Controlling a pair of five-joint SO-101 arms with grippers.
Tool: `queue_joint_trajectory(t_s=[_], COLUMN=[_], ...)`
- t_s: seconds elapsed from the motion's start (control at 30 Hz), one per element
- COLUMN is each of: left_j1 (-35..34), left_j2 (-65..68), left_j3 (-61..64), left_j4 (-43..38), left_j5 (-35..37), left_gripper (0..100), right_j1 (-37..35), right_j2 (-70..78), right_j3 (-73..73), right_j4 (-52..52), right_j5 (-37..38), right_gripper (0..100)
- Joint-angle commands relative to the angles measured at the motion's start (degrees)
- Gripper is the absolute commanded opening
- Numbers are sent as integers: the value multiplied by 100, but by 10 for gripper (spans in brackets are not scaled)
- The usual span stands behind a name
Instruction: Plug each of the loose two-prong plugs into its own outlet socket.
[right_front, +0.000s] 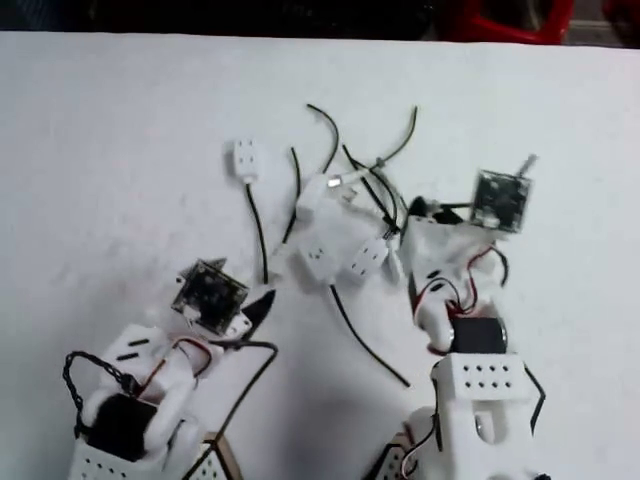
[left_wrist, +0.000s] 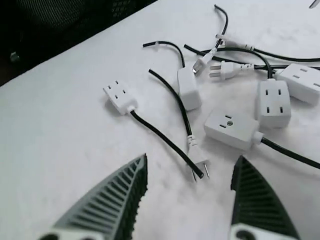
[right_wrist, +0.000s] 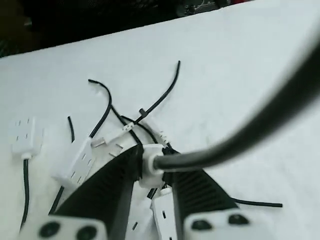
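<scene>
On the white table, we see two arms set over a tangle of short black cords. The right gripper sits at the far side of the tangle, its fingers clamped on a white cord end whose thick black lead runs out past the camera. We cannot tell whether that piece is a plug or a socket. The left gripper hangs low, its fingers spread wide with nothing held. A cluster of outlet sockets lies between the two arms, and a lone socket sits apart on the left arm's side. The loose two-prong plug lies flat just ahead of the left gripper, roughly centred on the gap between its jaws. Its long axis runs away from the fingers and its prongs point back toward them. We judge the left arm much the nearer. Since the square socket just beside the plug lies face up, the plug would likely need tipping prongs-down once grasped.
</scene>
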Motion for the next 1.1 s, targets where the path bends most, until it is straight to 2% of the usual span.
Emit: queue_joint_trajectory(t_s=[0.0,0.2,0.63,0.83,1.07], left_j1=[286,338,1516,1842,1903], left_j2=[224,2475,7899,9657,10985], left_j3=[-536,-1459,-4149,-5090,-6048], left_j4=[-255,-949,-1582,-1873,-2154], left_j5=[88,369,316,316,352], left_gripper=[272,272,276,273,272], right_j1=[347,629,1147,1358,1358], right_j2=[-163,-163,-163,-163,-163], right_j3=[141,369,369,369,369], right_j4=[-541,-927,-963,-963,-963], right_j5=[-325,-554,-765,-765,-765], right_gripper=[17,17,17,17,17])
